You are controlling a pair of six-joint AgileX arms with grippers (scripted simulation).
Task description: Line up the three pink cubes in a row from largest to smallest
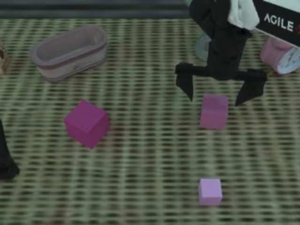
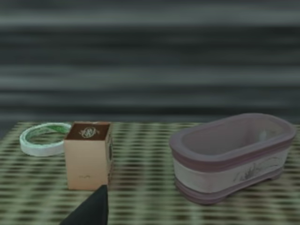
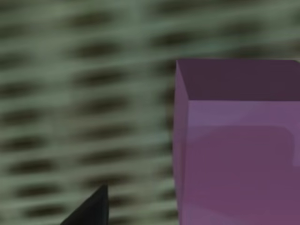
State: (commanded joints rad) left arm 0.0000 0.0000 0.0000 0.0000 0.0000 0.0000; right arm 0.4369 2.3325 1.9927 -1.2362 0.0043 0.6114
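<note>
You had small pale cube [image 1: 210, 191] nearest, directly in front of medium pink cube [image 1: 214, 111]. Large magenta cube [image 1: 86, 123] sat well left of medium cube, apart. Your right gripper [image 1: 220, 89] hung just behind medium cube, fingers spread wide, holding nothing. Oval tub [image 1: 70, 52] lay far left behind it. Left gripper [image 1: 5, 161] parked at left edge; its opening you couldn't tell.

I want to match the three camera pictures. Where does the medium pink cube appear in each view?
Top view: the medium pink cube lies right of centre, below the open right gripper.
Left wrist view: not in it; only the oval tub, a carton and a tape ring.
Right wrist view: it fills the picture's right side, close up.
Shared landmark: the woven mat.
</note>
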